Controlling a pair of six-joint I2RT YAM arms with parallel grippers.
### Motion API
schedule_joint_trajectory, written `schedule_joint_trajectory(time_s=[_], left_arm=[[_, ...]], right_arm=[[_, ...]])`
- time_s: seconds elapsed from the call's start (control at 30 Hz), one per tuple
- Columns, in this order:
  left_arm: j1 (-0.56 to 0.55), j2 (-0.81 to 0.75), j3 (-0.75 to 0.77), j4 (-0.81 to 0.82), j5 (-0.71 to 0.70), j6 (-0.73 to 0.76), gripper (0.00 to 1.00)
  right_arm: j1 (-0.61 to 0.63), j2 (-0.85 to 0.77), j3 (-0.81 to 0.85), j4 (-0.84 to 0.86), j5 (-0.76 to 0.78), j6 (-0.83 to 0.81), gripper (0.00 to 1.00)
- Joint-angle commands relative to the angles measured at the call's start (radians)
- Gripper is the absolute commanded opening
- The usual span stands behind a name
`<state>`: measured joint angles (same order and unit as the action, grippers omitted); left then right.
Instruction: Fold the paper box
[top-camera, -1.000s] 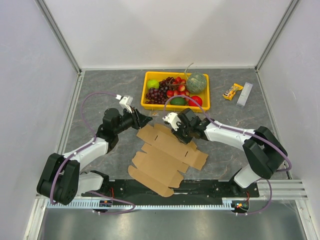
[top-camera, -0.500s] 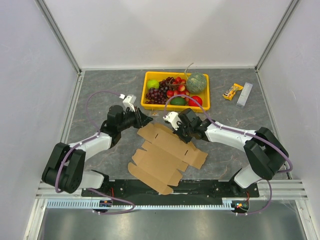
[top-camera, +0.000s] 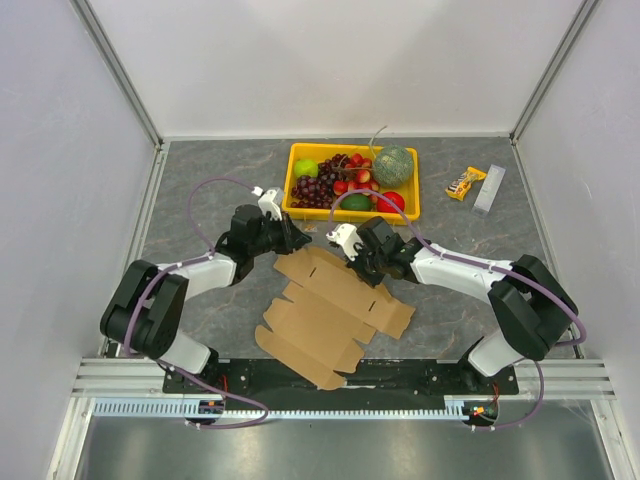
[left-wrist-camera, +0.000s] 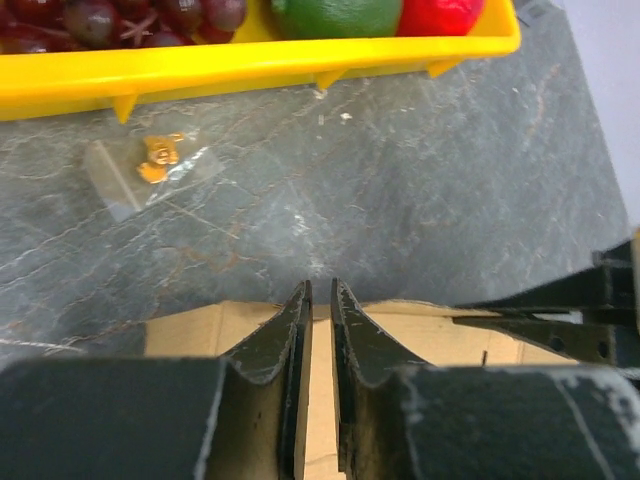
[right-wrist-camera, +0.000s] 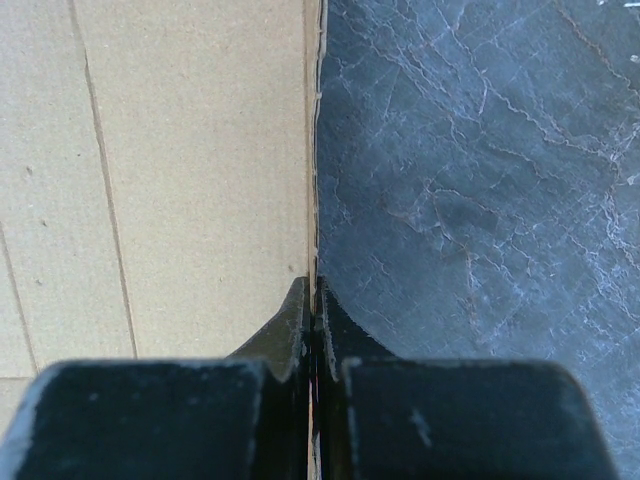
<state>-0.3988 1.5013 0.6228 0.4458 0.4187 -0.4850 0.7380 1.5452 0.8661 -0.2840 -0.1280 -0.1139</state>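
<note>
Brown box (top-camera: 330, 315) of cardboard, flat and unfolded, beneath both claws. Pressed together on its side edge, pinching it: right claw (right-wrist-camera: 312, 285). Narrowed to a slit above its far edge, grip unclear: left claw (left-wrist-camera: 320, 290). Seemingly the opening step, no flap raised yet. Next calls for lifting the pinched edge along a crease, opposite side held down.

The grey, marble-veined table (top-camera: 190, 200) carries the paper box (top-camera: 325, 315), a flat brown sheet spreading beneath the left gripper (top-camera: 297, 240) and the right gripper (top-camera: 357, 268) and back behind them. Just ahead of the left gripper's tips lies a small clear packet (left-wrist-camera: 150, 170), with the yellow tray (top-camera: 340, 214) beyond it. Well off to the right gripper's right, a snack wrapper (top-camera: 465, 183) and a pale bar (top-camera: 489, 188) lie side by side.
</note>
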Motion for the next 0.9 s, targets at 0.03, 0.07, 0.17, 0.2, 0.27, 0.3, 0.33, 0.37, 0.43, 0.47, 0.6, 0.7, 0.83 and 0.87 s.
schedule_joint_trajectory(time_s=[0.03,0.07,0.17,0.2,0.27,0.3,0.33,0.37,0.43,0.47,0.6,0.7,0.83,0.87], left_arm=[[-0.005,0.033,0.037,-0.007,-0.11,-0.026,0.18],[-0.003,0.036,0.04,-0.007,-0.121,-0.033,0.18],[-0.006,0.043,0.049,-0.01,-0.162,-0.052,0.18],[-0.005,0.049,0.055,-0.013,-0.167,-0.055,0.18],[-0.008,0.062,0.071,-0.03,-0.159,-0.052,0.16],[-0.011,0.068,0.077,-0.039,-0.155,-0.047,0.14],[-0.015,0.073,0.081,-0.044,-0.152,-0.043,0.11],[-0.02,0.074,0.08,-0.045,-0.146,-0.04,0.1],[-0.034,0.068,0.069,-0.045,-0.138,-0.029,0.06],[-0.041,0.065,0.061,-0.047,-0.139,-0.023,0.05],[-0.078,0.043,0.031,-0.071,-0.175,-0.013,0.02],[-0.084,0.031,0.0,-0.079,-0.198,-0.024,0.02],[-0.098,0.013,-0.028,-0.079,-0.208,-0.038,0.02],[-0.104,0.008,-0.031,-0.081,-0.212,-0.038,0.02]], right_arm=[[0.006,-0.039,0.004,0.025,-0.036,0.003,0.0],[0.006,-0.039,0.004,0.026,-0.039,0.002,0.0],[0.006,-0.039,0.004,0.023,-0.045,0.002,0.0],[0.006,-0.04,0.004,0.023,-0.047,0.002,0.0],[0.006,-0.04,0.002,0.02,-0.051,0.002,0.0],[0.006,-0.043,0.002,0.022,-0.051,0.002,0.0],[0.006,-0.043,0.004,0.023,-0.048,0.002,0.0],[0.006,-0.045,0.004,0.022,-0.045,0.005,0.0],[0.006,-0.042,0.007,0.023,-0.036,0.008,0.0],[0.006,-0.042,0.008,0.025,-0.029,0.01,0.0],[0.006,-0.034,0.013,0.034,-0.019,0.028,0.0],[0.006,-0.036,0.013,0.045,-0.018,0.039,0.0],[0.004,-0.028,0.014,0.051,-0.018,0.042,0.0],[0.006,-0.027,0.014,0.049,-0.018,0.042,0.0]])
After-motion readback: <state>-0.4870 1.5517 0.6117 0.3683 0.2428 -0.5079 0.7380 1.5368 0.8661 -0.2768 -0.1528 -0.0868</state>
